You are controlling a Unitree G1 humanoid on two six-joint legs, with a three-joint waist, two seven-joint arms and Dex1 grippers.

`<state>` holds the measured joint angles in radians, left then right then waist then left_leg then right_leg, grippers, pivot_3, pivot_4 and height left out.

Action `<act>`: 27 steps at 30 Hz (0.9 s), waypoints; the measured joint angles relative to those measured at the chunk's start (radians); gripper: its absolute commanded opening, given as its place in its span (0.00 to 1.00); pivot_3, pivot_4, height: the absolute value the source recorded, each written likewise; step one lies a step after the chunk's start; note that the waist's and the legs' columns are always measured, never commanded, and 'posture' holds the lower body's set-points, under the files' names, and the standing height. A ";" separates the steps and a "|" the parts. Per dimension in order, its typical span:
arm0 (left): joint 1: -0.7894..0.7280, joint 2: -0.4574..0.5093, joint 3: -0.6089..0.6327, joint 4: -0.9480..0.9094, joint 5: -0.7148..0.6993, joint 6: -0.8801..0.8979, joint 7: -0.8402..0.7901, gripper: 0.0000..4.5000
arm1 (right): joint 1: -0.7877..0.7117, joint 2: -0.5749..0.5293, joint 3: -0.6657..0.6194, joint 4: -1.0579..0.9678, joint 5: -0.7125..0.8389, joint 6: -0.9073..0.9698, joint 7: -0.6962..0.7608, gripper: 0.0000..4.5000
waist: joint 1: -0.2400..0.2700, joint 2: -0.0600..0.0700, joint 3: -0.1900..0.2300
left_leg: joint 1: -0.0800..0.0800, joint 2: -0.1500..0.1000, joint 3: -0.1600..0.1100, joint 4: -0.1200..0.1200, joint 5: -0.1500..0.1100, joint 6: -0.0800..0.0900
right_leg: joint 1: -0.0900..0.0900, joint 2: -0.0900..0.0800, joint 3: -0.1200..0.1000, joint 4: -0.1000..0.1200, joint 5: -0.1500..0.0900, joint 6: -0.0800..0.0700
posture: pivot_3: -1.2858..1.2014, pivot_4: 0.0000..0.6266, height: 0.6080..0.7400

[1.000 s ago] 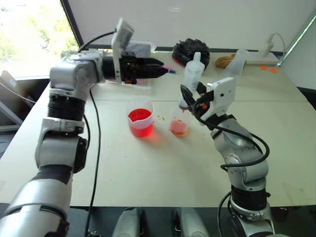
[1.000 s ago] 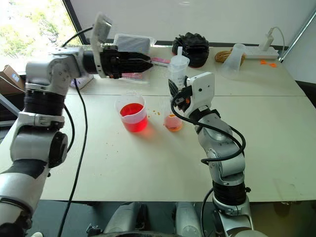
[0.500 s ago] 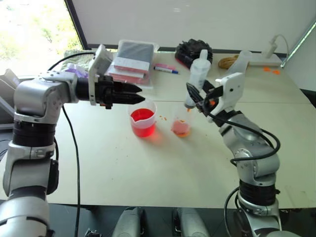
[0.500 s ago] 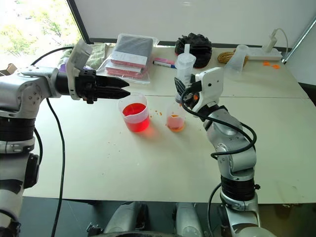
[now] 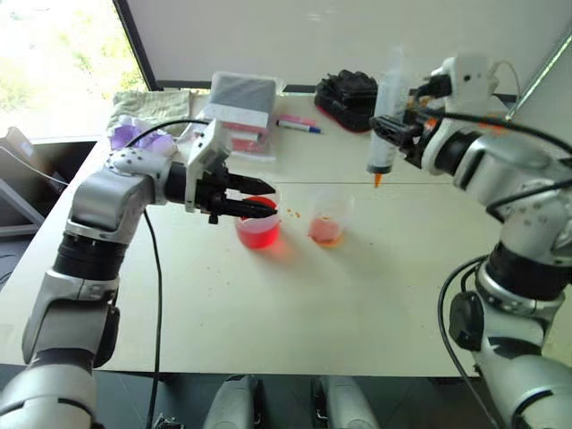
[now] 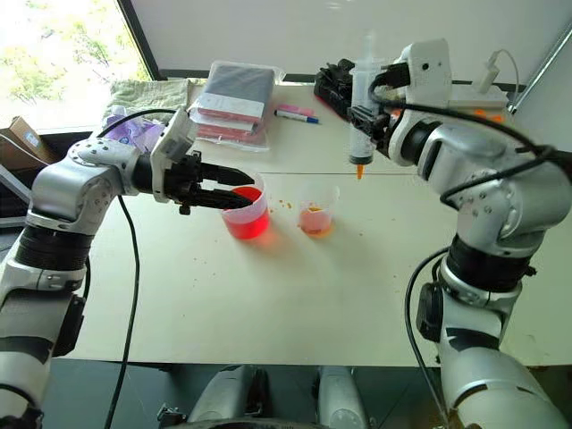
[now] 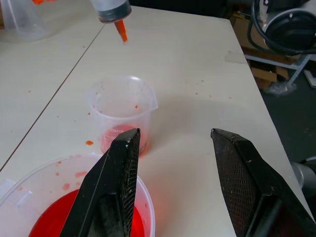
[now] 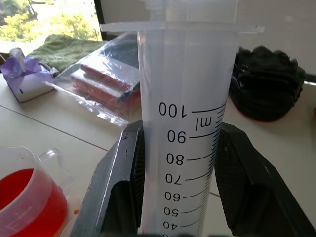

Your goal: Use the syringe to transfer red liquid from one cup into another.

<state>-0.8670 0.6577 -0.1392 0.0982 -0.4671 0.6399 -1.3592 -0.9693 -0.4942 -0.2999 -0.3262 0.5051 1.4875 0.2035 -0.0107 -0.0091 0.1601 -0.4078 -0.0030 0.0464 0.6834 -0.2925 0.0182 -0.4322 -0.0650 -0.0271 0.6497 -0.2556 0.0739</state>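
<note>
Right eye view: right claw [image 6: 368, 114] grips syringe [image 6: 361, 94] upright, clear of both cups. Left claw [image 6: 234, 201], spread wide, reaches spouted cup [image 6: 247, 213]. Likely between draws; next, move the syringe off to the right.

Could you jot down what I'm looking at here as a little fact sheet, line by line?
Right gripper: shut on the syringe, upright, orange tip down, above the table
Left gripper: open, at the wide cup's rim
Wide cup: holds red liquid
Small cup: a little liquid at its bottom
Behind: marker, bagged books
</note>
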 measured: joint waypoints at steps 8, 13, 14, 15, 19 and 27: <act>0.000 -0.005 -0.002 0.019 0.022 -0.061 0.004 0.52 | 0.088 -0.191 0.174 0.237 0.023 0.120 0.002 0.31 | -0.006 0.000 0.000 | 0.000 -0.001 0.002 0.000 -0.002 0.003 | 0.000 -0.002 0.001 -0.002 0.000 0.000 | 0.52 0.24 1.00; -0.002 -0.020 -0.001 0.019 0.023 -0.068 0.017 0.52 | 0.079 -0.225 0.282 0.423 0.065 0.120 -0.053 0.31 | -0.007 0.000 0.000 | 0.000 0.000 0.002 0.000 -0.002 0.003 | 0.000 -0.002 0.001 -0.001 0.000 0.000 | 0.52 0.24 1.00; -0.002 -0.022 -0.001 0.019 0.023 -0.069 0.023 0.52 | 0.063 -0.228 0.306 0.467 0.082 0.120 -0.062 0.31 | -0.007 0.000 0.000 | 0.000 0.000 0.002 0.000 -0.002 0.003 | 0.000 -0.002 0.001 -0.001 0.000 0.000 | 0.52 0.24 1.00; -0.002 -0.023 0.000 0.019 0.024 -0.070 0.027 0.52 | 0.046 -0.230 0.332 0.506 0.098 0.120 -0.071 0.31 | -0.007 0.000 0.000 | 0.000 0.000 0.002 0.000 -0.002 0.003 | 0.000 -0.002 0.001 -0.001 0.000 0.000 | 0.52 0.24 1.00; -0.003 -0.025 0.000 0.018 0.025 -0.079 0.042 0.53 | -0.002 -0.232 0.397 0.602 0.150 0.120 -0.109 0.75 | -0.004 0.000 0.000 | 0.000 0.000 0.002 0.000 -0.002 0.003 | -0.001 -0.002 0.001 -0.001 0.000 0.000 | 0.52 0.24 1.00; -0.002 -0.027 0.003 0.013 0.024 -0.078 0.055 0.53 | -0.053 -0.234 0.464 0.656 0.227 0.120 -0.161 0.99 | -0.002 0.000 0.000 | 0.000 0.000 0.002 0.000 -0.002 0.003 | -0.001 -0.002 0.001 -0.001 0.000 0.000 | 0.52 0.24 1.00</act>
<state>-0.8695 0.6304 -0.1363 0.1115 -0.4429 0.5619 -1.3045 -1.0226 -0.7285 0.1639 0.3295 0.7319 1.6078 0.0425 -0.0130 -0.0094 0.1599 -0.4081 -0.0029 0.0483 0.6834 -0.2942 0.0212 -0.4327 -0.0675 -0.0261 0.6483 -0.2555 0.0741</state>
